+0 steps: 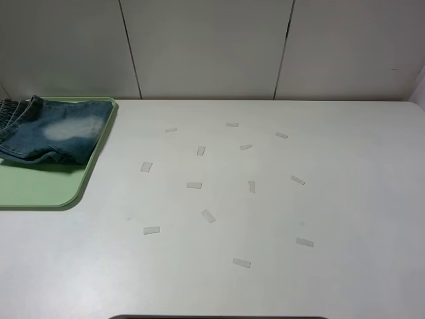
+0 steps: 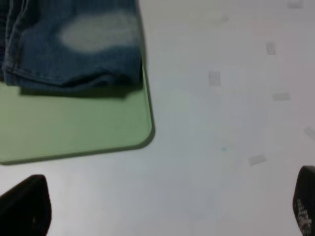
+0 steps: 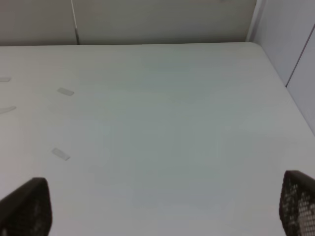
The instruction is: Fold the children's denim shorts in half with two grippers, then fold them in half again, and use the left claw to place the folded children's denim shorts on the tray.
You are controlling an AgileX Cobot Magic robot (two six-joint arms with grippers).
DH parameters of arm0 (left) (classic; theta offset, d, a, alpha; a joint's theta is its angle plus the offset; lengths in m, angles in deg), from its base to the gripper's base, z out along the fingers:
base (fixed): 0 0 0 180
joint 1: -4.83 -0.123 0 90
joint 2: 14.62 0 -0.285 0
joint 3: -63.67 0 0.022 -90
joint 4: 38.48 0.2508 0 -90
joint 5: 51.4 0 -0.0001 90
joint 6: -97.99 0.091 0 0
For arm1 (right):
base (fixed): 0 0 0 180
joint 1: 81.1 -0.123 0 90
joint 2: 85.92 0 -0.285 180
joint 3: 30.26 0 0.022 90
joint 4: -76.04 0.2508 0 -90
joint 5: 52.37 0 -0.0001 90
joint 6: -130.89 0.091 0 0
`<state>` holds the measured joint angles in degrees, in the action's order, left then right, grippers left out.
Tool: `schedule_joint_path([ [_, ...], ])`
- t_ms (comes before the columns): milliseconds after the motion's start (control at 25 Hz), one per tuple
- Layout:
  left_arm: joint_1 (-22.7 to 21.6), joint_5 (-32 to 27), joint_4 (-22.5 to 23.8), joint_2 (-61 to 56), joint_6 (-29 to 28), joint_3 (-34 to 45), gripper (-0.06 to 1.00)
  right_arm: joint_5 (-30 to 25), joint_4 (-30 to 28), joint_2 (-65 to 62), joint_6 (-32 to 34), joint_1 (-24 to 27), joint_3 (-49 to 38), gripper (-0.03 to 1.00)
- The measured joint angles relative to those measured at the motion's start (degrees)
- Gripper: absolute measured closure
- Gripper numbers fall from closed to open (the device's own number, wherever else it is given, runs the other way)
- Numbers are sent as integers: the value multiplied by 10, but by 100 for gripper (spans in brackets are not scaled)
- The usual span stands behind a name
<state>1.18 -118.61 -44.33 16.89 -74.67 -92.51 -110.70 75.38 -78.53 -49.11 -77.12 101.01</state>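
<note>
Folded blue washed-denim shorts on pale green rounded plastic tray, far left of white table dotted with tape scraps. Left wrist view, somewhat blurred: left claw spread wide, empty, near tray corner. Right wrist view: right gripper equally wide, over bare tabletop.

You have a white table carrying the pale green tray at its far left edge, and small pale tape strips lie scattered flat across its middle.
</note>
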Motion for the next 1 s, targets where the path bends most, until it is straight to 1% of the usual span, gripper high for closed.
schedule_joint_path([
  [200, 0, 0, -2, -73, 44, 24, -5, 0, 0, 0, 0, 0, 0, 27],
  [400, 4, 0, -6, -109, 53, 54, -5, 0, 0, 0, 0, 0, 0, 27],
  [560, 20, 2, -2, -144, 51, 108, -5, 0, 0, 0, 0, 0, 0, 27],
  [720, 28, 40, -1, -185, 43, 174, -5, 0, 0, 0, 0, 0, 0, 27],
  [800, 28, 49, 0, -199, 40, 199, -5, 0, 0, 0, 0, 0, 0, 27],
  [1000, 60, 56, 5, -238, 4, 248, -5, 0, 0, 0, 0, 0, 0, 27],
])
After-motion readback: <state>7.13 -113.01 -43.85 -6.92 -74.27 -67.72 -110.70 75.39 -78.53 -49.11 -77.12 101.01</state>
